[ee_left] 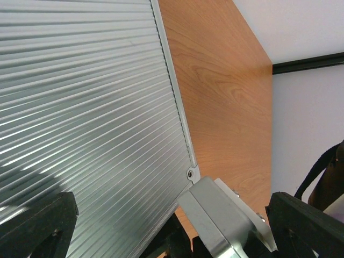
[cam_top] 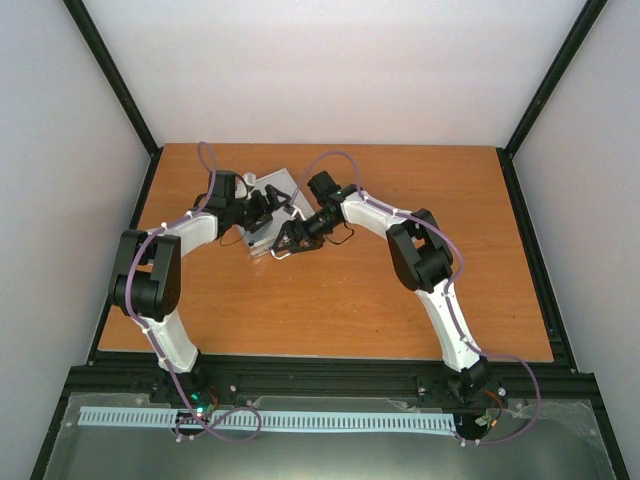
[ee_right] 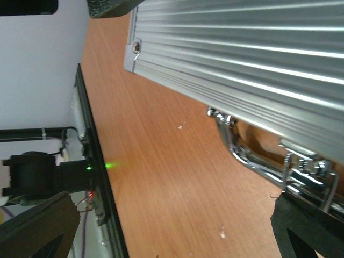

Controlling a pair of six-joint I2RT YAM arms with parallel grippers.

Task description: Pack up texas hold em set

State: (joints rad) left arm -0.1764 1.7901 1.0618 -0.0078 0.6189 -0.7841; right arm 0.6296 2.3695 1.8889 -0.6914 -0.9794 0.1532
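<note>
Both arms meet over the silver case (cam_top: 278,186) at the far left-centre of the worktop (cam_top: 400,300), and your next move turns on which side of it each hand faces. The case shows only its ribbed outer face (ee_left: 80,107) to both wrist cameras and appears shut; no cards, chips or dice can be seen anywhere. Your left hand (cam_top: 262,208) sits at one corner, its fingers spread wide with the metal corner fitting (ee_left: 217,215) lying between them and apparently untouched, so read that hand (ee_left: 172,228) as open and holding nothing. Your right hand (cam_top: 286,240) comes in from the right side, low over the wood and also open and empty. From there the chrome handle (ee_right: 258,164) runs along the case's edge (ee_right: 242,48), slanting from upper left to lower right in the wrist view and ending just beside the right-side finger (ee_right: 306,226). The right hand is probably the nearer to the handle edge and the left to the corner. In the overhead view the arms hide part of the case, but enough shows to make out its slant.
</note>
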